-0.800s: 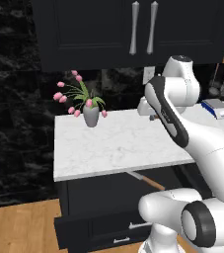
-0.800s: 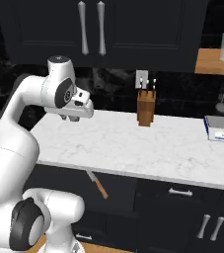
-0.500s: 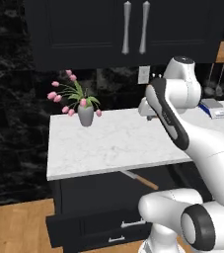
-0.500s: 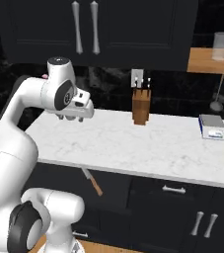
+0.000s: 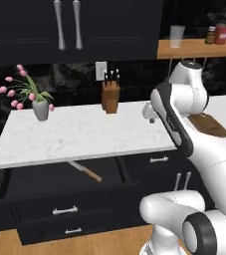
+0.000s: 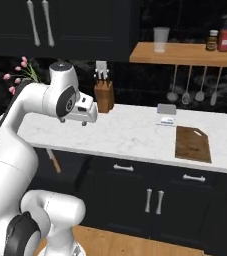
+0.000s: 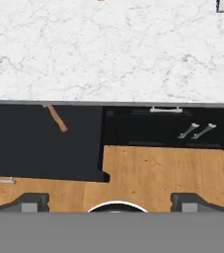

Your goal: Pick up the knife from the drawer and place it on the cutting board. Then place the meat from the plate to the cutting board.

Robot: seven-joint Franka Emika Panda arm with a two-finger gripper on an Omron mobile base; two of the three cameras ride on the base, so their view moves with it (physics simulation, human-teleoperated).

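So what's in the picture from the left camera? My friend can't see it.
An open black drawer under a white counter holds a wooden-handled knife. The white robot arm rises on the right. On the counter stand pink flowers in a vase and a knife block.

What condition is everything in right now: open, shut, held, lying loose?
drawer: pulled open
knife: lying in the drawer, not held
cutting board: flat on the counter, bare
gripper: open, holding nothing, above the counter
upper cabinet doors: shut
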